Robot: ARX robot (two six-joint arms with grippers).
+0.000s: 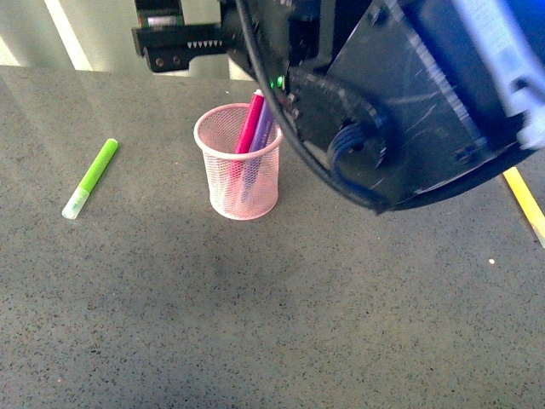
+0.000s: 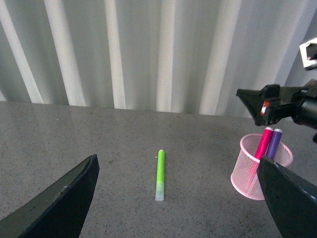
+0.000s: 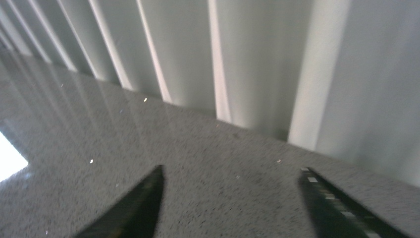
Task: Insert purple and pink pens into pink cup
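The pink cup (image 1: 238, 175) stands upright on the grey table, and the pink pen (image 1: 250, 123) and purple pen (image 1: 263, 129) both lean inside it with their tops above the rim. In the left wrist view the cup (image 2: 250, 171) holds the same pink pen (image 2: 264, 143) and purple pen (image 2: 275, 144). My right gripper (image 1: 192, 43) hangs open above and behind the cup, holding nothing; its wrist view shows only bare table between its fingers (image 3: 143, 198). My left gripper (image 2: 177, 161) is open and empty, facing the table left of the cup.
A lime-green marker (image 1: 91, 177) lies flat on the table left of the cup, also seen as the green marker (image 2: 160, 174) between the left fingers. A yellow marker (image 1: 524, 200) lies at the right edge. The right arm (image 1: 409, 94) fills the upper right. A corrugated wall (image 2: 148, 49) backs the table.
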